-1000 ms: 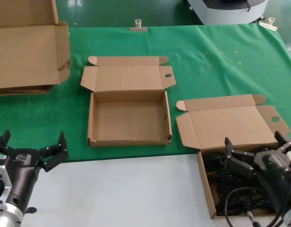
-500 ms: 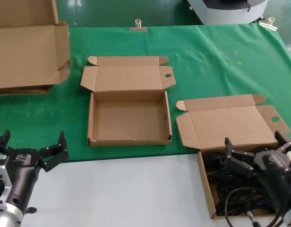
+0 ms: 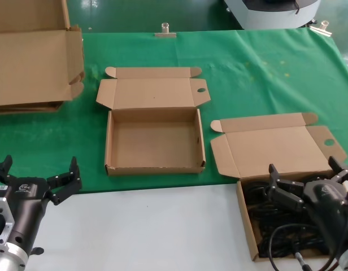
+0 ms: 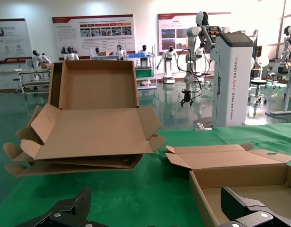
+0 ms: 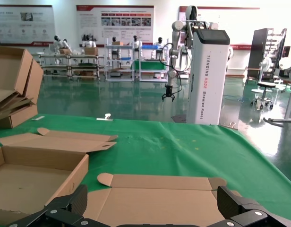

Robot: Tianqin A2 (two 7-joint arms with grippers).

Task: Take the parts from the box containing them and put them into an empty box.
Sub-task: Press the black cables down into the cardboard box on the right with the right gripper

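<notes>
From the head camera I saw the empty box (image 3: pixel 155 141) sitting on the green cloth (image 3: pixel 264 73), near the middle of the table, lid folded back flat behind it and nothing inside. To its right and nearer the robot sat the box containing them (image 3: pixel 248 223), half on the white table edge (image 3: pixel 146 226), its lid (image 3: pixel 273 148) also laid open toward the far side. The parts (image 3: pixel 275 223), black coiled cords, filled its tray in a tangle; I could not count them. The right gripper (image 3: pixel 309 178) hung directly over that tray, fingers spread wide, gripping nothing. The left gripper (image 3: pixel 35 172) was parked low at the near left over the cloth's front edge, also spread wide and holding nothing. A stack of big open cartons (image 3: pixel 33 62) lay at the far left corner.

From the left wrist camera I saw both black fingertips (image 4: pixel 242 208) far apart with only cloth between them. The stacked cartons (image 4: pixel 89 127) were ahead, and the empty box (image 4: pixel 240 175) showed beside them with its lid flat behind.

From the right wrist camera I saw the right arm's fingertips (image 5: pixel 65 205) spread just as far, with the open lid (image 5: pixel 159 194) of the cord box lying past them. The empty box (image 5: pixel 37 175) sat off to 1 side on the cloth (image 5: pixel 183 146). The cords themselves were out of that view.
</notes>
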